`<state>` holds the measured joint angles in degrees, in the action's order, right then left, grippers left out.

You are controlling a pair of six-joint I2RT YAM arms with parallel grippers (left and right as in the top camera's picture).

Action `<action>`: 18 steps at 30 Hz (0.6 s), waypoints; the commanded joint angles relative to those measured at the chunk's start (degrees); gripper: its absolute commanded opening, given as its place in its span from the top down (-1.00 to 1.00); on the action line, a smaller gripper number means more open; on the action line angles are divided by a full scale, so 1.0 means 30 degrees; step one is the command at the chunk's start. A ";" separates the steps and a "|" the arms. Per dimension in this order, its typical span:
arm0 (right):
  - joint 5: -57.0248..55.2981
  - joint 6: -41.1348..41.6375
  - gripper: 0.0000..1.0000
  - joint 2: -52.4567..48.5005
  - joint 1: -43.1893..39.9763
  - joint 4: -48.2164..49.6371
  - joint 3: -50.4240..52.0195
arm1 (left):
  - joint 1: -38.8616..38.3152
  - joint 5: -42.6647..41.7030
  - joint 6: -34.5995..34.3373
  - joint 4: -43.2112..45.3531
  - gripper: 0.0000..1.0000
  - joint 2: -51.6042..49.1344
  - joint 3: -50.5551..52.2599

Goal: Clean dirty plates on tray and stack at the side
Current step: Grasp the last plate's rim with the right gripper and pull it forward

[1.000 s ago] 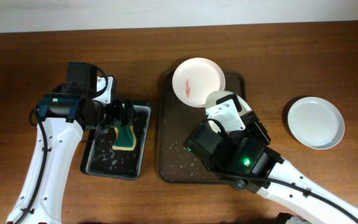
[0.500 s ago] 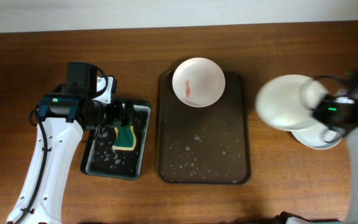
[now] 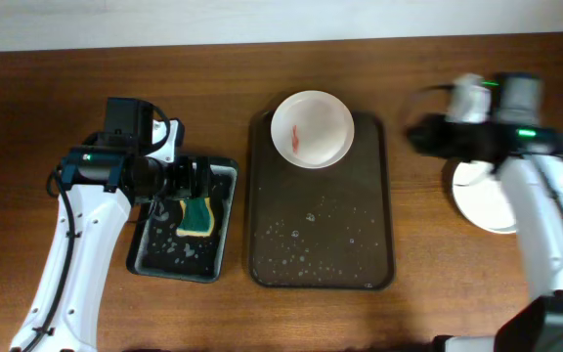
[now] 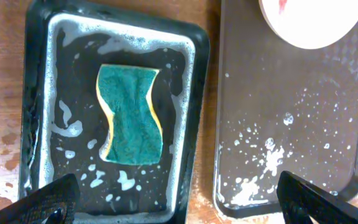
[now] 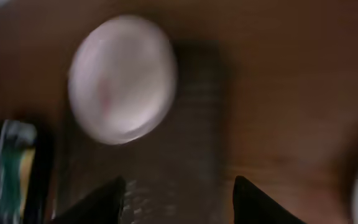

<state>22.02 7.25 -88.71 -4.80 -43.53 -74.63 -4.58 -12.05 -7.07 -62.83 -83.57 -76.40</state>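
The tray (image 3: 374,254) lies mid-desk (image 3: 47,78), long side running 12 to 6 o'clock. One plate (image 3: 312,129) with a red smear (image 3: 297,137) sits at its 12 o'clock end, its rim reaching past the tray's top edge. The rest of the tray floor is bare apart from white foam specks (image 3: 306,231) scattered toward 6 o'clock.

At 9 o'clock of the tray, just beside it, is a black tray (image 3: 143,256) holding soapy water and a green-and-yellow sponge (image 4: 130,114). The sponge lies flat near the middle of that tray, green face up.

The left pincer (image 3: 201,181) hangs over the black tray, above the sponge. In the left wrist view its fingers (image 4: 50,200) show at the lower corners, spread wide and holding nothing: released.

At 3 o'clock of the tray, well apart from it, a white plate (image 3: 485,203) rests on the desk. The right arm (image 3: 545,225) covers part of it, so I cannot tell whether it is one plate or a stack.

The right pincer (image 3: 426,133) is blurred in the overhead view, between the tray and the white plate, at about 10 o'clock of that plate. The right wrist view is blurred too, but both dark fingers (image 5: 95,202) stand apart with nothing between them: released and empty.
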 commanded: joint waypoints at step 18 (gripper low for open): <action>-0.7439 0.2579 0.92 -0.0816 0.5326 0.0211 -0.0102 | 0.0117 -0.0131 0.0109 0.0044 -0.99 0.0022 -0.0153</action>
<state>-0.21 8.25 -103.55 11.38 -33.45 -74.85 -4.58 -12.03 -7.07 -62.63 -83.57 -76.40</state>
